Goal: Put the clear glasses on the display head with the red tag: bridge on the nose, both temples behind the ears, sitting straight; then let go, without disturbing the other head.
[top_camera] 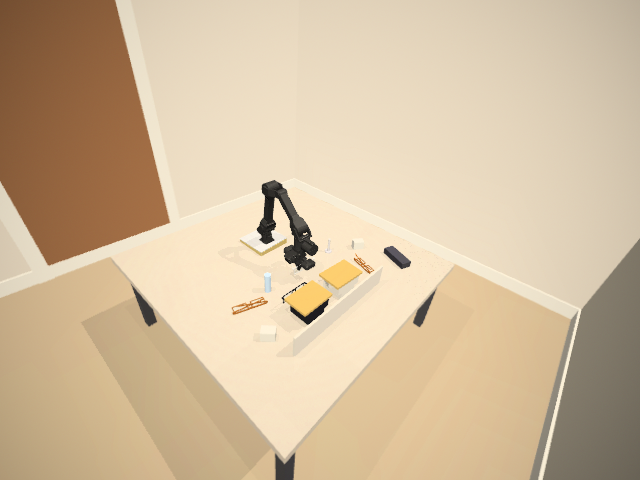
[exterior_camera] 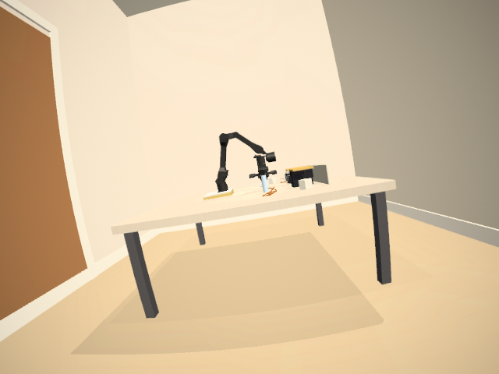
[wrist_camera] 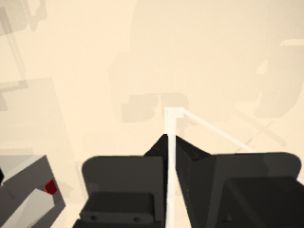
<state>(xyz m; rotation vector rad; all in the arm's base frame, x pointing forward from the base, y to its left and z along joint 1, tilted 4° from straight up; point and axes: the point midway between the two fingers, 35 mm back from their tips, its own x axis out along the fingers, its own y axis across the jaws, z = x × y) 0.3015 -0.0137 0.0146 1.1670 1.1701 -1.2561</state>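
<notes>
The clear glasses [top_camera: 296,272] [wrist_camera: 170,128] are thin and almost see-through. In the wrist view their front runs lengthwise between the fingertips, and one temple slants off to the right. My gripper [top_camera: 298,268] [wrist_camera: 168,138] points down and is shut on them, low over the table. The pale display head [top_camera: 347,286] [wrist_camera: 33,175] with a yellow top stands to one side; its red tag [wrist_camera: 50,186] shows at the lower left of the wrist view. The black display head [top_camera: 308,312] [exterior_camera: 302,177] has dark glasses [top_camera: 294,291] at its front. The exterior view does not show the clear glasses distinctly.
A light blue cylinder [top_camera: 267,282] [exterior_camera: 264,183] stands near the gripper. Orange glasses [top_camera: 249,305] and another orange pair [top_camera: 363,264] lie on the table. A low wall [top_camera: 338,312] runs behind the heads. White blocks [top_camera: 268,333] [top_camera: 357,243], a small stand [top_camera: 328,246] and a dark case [top_camera: 397,257] are around.
</notes>
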